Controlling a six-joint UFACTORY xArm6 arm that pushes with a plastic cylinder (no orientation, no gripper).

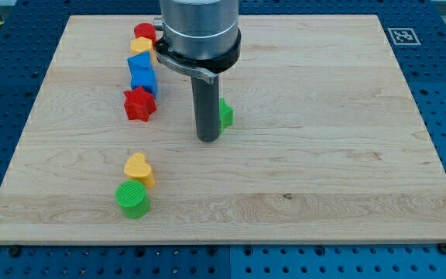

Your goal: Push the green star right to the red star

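Observation:
The red star (139, 103) lies on the wooden board (324, 155) left of centre. A green block (226, 113), mostly hidden behind my rod, shows only its right edge, so its shape cannot be made out. My tip (209, 139) rests on the board right in front of and slightly left of this green block, about 90 pixels to the right of the red star.
A column at the view's upper left holds a red block (145, 32), a yellow block (141, 46) and two blue blocks (142, 74) above the red star. A yellow heart (138, 168) and a green cylinder (132, 199) sit at lower left.

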